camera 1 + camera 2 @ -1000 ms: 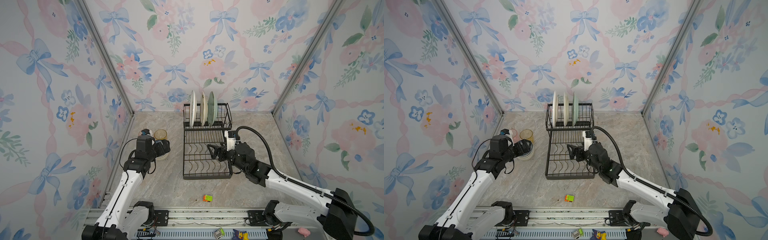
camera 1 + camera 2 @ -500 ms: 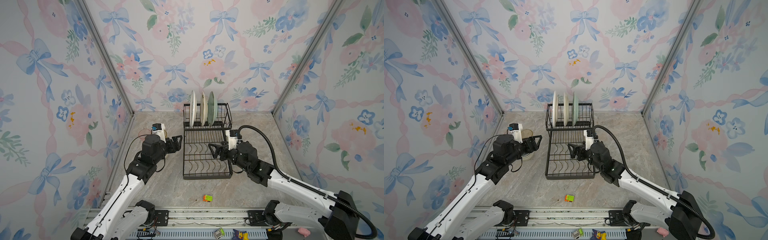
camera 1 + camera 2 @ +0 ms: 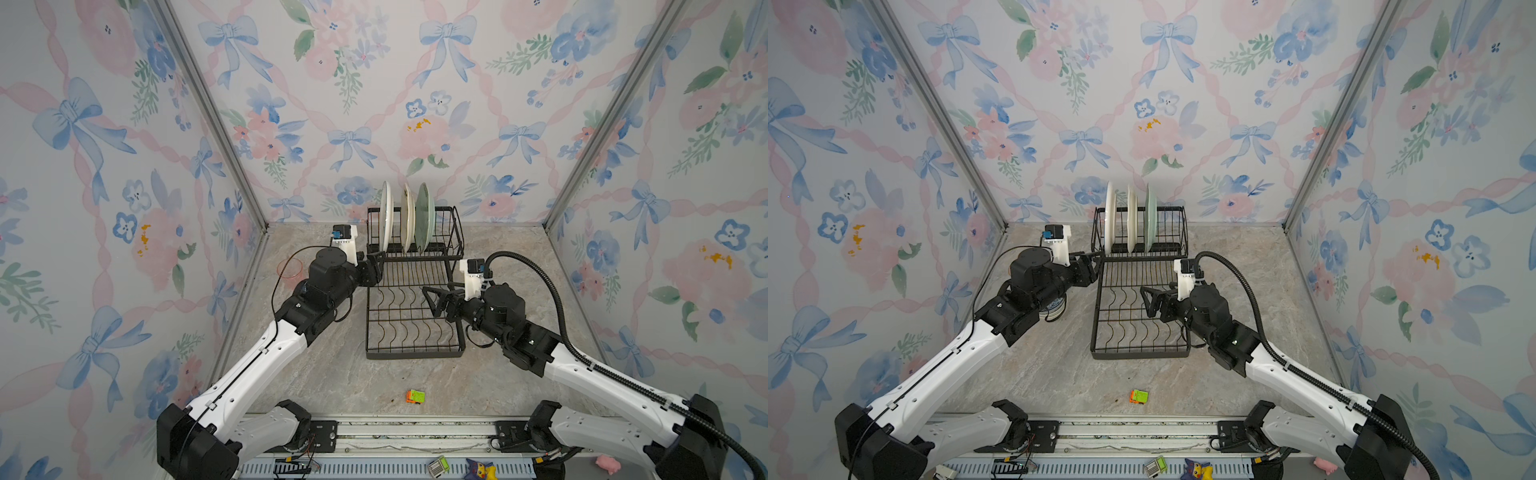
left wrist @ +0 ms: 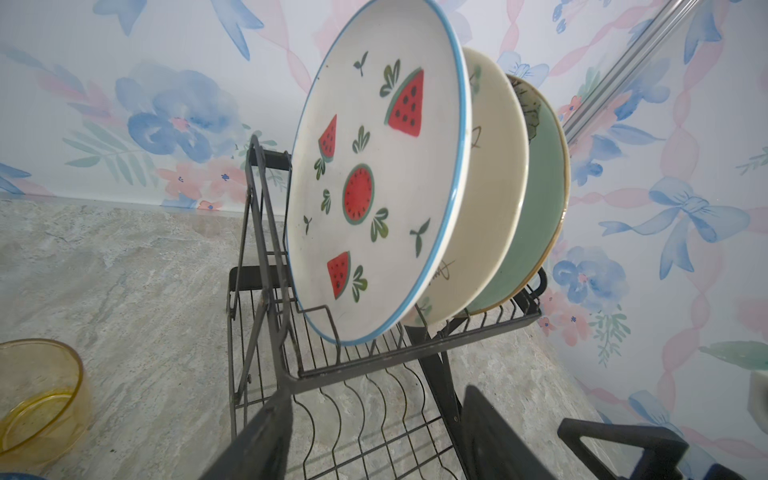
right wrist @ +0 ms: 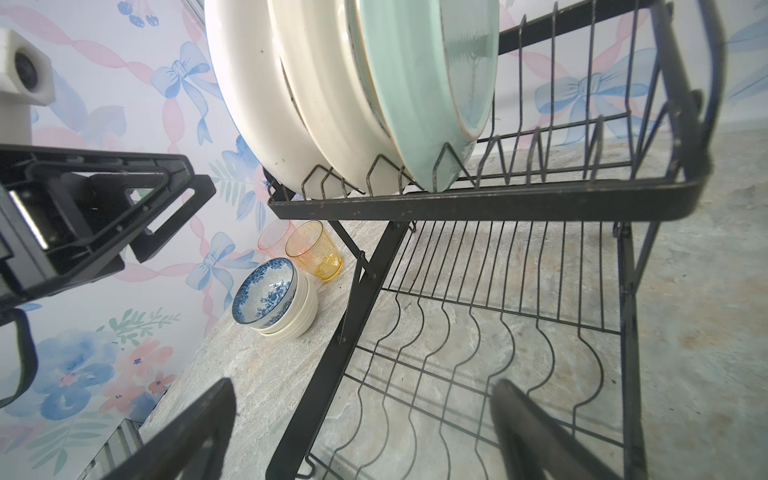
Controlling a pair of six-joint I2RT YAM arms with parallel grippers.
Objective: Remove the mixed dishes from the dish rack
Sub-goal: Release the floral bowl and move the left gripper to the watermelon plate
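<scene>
Three plates stand upright in the upper basket of the black dish rack (image 3: pixel 413 355) (image 3: pixel 1140 355): watermelon plate (image 3: pixel 385 216) (image 4: pixel 374 178), cream plate (image 3: pixel 407 218) (image 4: pixel 490 187), pale green plate (image 3: pixel 424 216) (image 5: pixel 415 83). My left gripper (image 3: pixel 376 266) (image 4: pixel 374 436) is open and empty at the basket's left front corner, below the watermelon plate. My right gripper (image 3: pixel 432 299) (image 5: pixel 361 436) hangs open and empty over the bare lower tray. On the table left of the rack, a blue-patterned bowl (image 5: pixel 266 295) sits stacked in a white bowl (image 5: pixel 299 320), beside an amber tumbler (image 5: pixel 316 249) and a pink tumbler (image 5: pixel 272 239).
A small orange-green toy block (image 3: pixel 415 396) lies on the marble table in front of the rack. Flowered walls close in the left, back and right. The arms' base rail runs along the front edge. The left arm hides most of the bowls in both top views.
My left arm has swung right, from the tumblers to the rack's upper basket, and its jaws have narrowed somewhat. The right gripper has shifted only slightly over the lower tray.
</scene>
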